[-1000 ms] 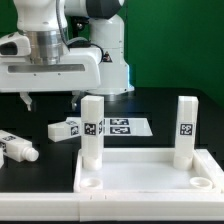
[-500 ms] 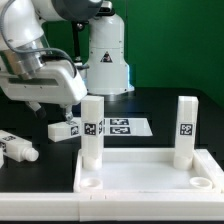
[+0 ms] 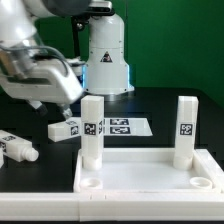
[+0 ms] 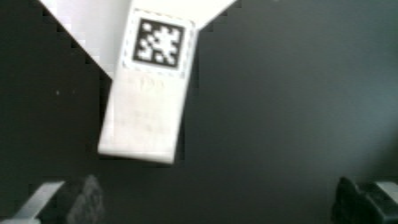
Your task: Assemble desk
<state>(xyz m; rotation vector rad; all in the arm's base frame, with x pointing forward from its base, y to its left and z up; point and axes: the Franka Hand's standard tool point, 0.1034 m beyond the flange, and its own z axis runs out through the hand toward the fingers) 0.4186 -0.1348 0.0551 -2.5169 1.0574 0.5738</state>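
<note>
Gripper [image 4: 217, 200] is spread wide with nothing in it. In the wrist view its dark fingertips [image 4: 63, 198] sit well apart, and a loose leg [image 4: 150, 95] lies flat on the matte black table [image 4: 285, 110] ahead of them, untouched. It's a chunky white square bar with a checkered tag. In the exterior view, the desk panel [image 3: 150, 172] fills the lower right: smooth white plastic, raised rim, round corner sockets. Two post legs [image 3: 92, 130] stand upright in its far corners. Another leg [image 3: 18, 148] lies at lower left.
</note>
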